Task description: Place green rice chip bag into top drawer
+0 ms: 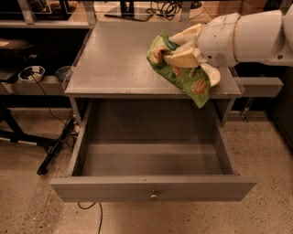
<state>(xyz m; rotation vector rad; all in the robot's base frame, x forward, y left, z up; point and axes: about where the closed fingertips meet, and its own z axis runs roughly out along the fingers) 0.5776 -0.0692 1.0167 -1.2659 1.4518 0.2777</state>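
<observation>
Speckled floor [258,151] spread under a grey table [119,59], whose flat top took up the middle of the view. Below that top the drawer [153,187] stood pulled well out toward the camera, its front panel nearest, with a small round knob [154,196] at the centre.

A white arm [249,32] reached in from the right, over the table's right part. Its gripper [177,49] sat above the top, near the right rear, with the two pale fingers [183,58] pressed onto the bag [187,77] and pinching its upper part between them. The bag hung crumpled and tilted, its top toward the back left and its lower corner drooping past the table's front edge, over the drawer's right rear corner. Whether it brushed the top could not be told.

Just behind the bag's lower half, a white bowl [214,75] sat on the table's right edge, mostly hidden by the bag and gripper.

To the left, a low shelf [27,87] carried a small round dish [31,72] with a cable, and a darker one [62,72] beside it. Black stand legs [55,146] lay on the floor near the drawer's left side. A thin cord [91,208] looped out from under the front panel. Behind the table were a monitor foot [128,13] and a tangle of cables [165,7].
</observation>
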